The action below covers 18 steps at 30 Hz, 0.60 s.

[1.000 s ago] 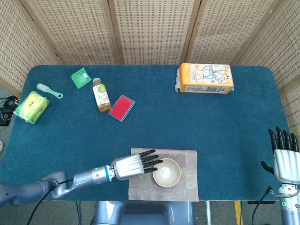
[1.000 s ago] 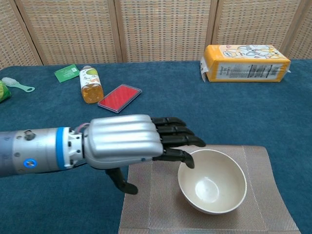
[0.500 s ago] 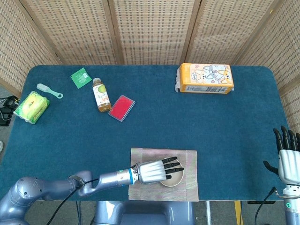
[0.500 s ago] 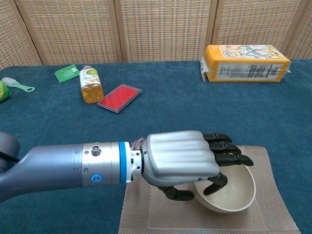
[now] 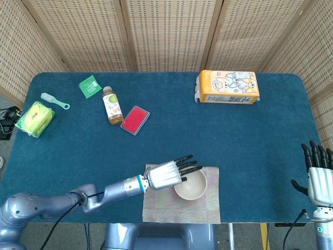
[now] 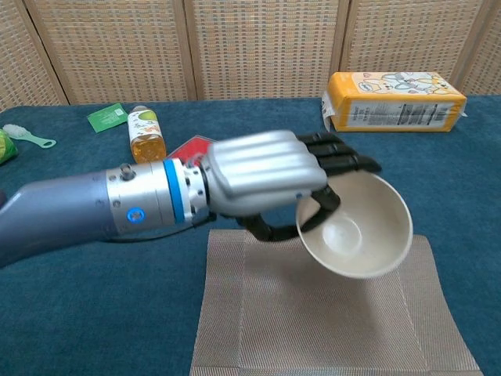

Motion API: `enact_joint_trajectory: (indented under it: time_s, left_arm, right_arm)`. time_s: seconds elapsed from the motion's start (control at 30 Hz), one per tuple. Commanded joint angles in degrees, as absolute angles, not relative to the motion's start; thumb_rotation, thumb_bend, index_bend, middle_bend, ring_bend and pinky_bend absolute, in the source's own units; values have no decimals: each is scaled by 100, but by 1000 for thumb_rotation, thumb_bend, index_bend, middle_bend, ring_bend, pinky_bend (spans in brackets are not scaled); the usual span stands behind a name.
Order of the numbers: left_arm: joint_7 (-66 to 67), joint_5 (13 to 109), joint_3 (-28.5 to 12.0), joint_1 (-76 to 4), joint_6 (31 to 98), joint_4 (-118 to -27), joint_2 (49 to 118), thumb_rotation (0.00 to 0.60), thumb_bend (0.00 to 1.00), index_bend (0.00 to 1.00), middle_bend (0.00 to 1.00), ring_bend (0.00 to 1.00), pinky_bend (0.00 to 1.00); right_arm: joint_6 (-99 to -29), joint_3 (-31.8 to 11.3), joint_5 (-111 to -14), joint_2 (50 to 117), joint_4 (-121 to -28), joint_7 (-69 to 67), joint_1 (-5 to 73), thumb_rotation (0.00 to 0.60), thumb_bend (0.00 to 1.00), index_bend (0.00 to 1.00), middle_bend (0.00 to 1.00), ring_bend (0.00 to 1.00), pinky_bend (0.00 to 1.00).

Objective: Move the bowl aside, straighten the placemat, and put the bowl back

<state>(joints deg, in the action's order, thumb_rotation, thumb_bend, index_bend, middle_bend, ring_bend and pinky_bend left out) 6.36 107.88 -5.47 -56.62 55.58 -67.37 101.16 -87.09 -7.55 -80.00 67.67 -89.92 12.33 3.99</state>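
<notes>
One bowl [image 6: 356, 229] is up off the placemat [image 6: 313, 313] in your left hand [image 6: 262, 176], tilted with its mouth turned toward the chest camera. Your fingers [image 6: 344, 160] lie over the far rim and your thumb hooks under the near side, so you're pinching the wall rather than cupping it. I'd judge that a thin hold, so carry it slowly and level it out before you set it down. In the head view the bowl [image 5: 190, 185] hangs above the placemat's [image 5: 182, 205] right half, with the hand [image 5: 165, 175] at its left.

Room next. Right of the placemat the blue table [image 5: 260, 151] lies bare up to its right edge, and beyond the placemat there's a broad open band too. The placemat's near edge sits close to the table's front edge, so don't park the bowl on that side. Bottle [image 5: 111, 105], red case [image 5: 135, 120] and orange box [image 5: 228, 87] all sit well beyond the placemat. Your right hand [image 5: 318, 174] waits off the table's right corner, fingers spread upward, holding nothing.
</notes>
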Motion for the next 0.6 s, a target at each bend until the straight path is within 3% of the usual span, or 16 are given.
enact_joint_trajectory:
  time_s: [0.03,0.27,0.6]
  left_arm:
    - [564,10438,-687,-5529,5680,-6804,9727,600,530,690,0,0,0]
    - [80,9716,-441,-5001,5591,-6454,8965,600,531,673,0,0,0]
    - [-1041,9031,2,-3917,6018,-5586,8541,600,530,676,0,0,0]
  right_arm:
    - [-8711,-748,-8011,6768,-9005,1245,399,600,0,0,0,0,0]
    - [-8764,-710,-8114,6781,-9045,1266,393,600,0,0,0,0,0]
    - [-8742,-624,-8226,6815,-9128,1395,402,600,0,0,0,0,0]
